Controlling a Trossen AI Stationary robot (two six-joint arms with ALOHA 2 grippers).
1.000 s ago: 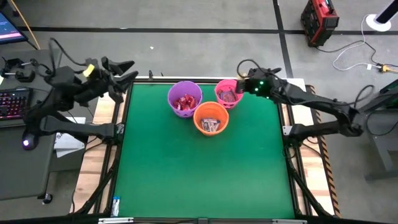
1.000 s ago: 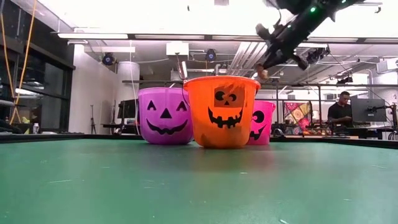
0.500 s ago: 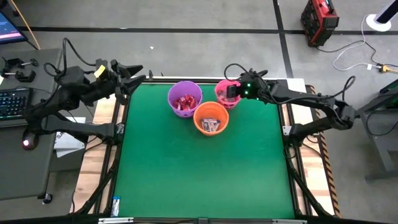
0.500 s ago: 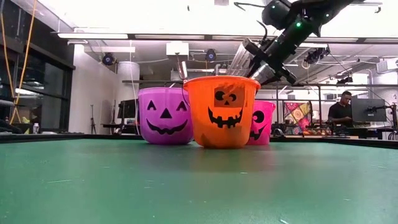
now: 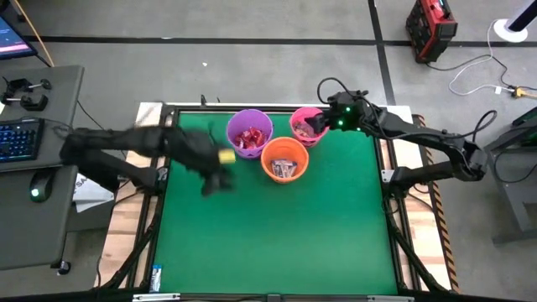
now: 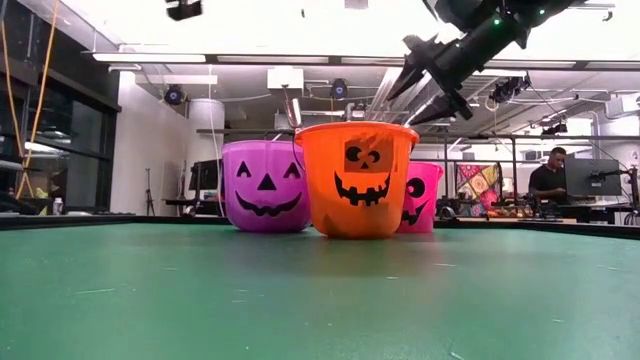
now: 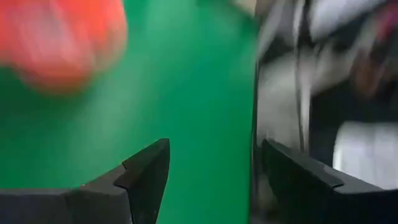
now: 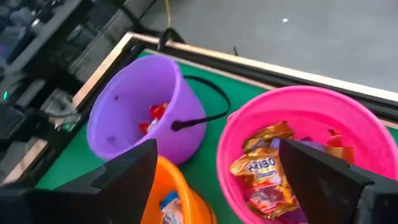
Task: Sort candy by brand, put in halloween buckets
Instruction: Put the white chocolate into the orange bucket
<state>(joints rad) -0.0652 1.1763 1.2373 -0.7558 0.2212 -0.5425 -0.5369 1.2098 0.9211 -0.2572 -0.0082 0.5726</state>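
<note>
Three halloween buckets stand together at the table's far middle: purple [image 5: 249,132], orange [image 5: 285,159] and pink [image 5: 308,126]. The purple one holds red candy [image 8: 155,115]. The pink one holds gold and brown candy [image 8: 264,168]. The orange one holds blue-and-white and brown candy [image 5: 285,168]. My right gripper [image 8: 217,146] hangs open and empty above the pink bucket's right rim, and also shows in the low view [image 6: 410,85]. My left gripper [image 5: 211,181] is blurred over the green mat, left of the orange bucket. It is open and empty in its wrist view [image 7: 216,146].
The green mat [image 5: 268,235] spreads bare in front of the buckets toward the near edge. A desk with a keyboard [image 5: 18,138] and a mouse stands off the table's left. A person [image 6: 548,175] sits far behind the table.
My left arm has swung fast from beyond the table's far left corner out over the mat, toward the buckets and the near side. My right gripper reached out over the pink bucket, drew back a little toward the table's right and has opened its fingers wide.
</note>
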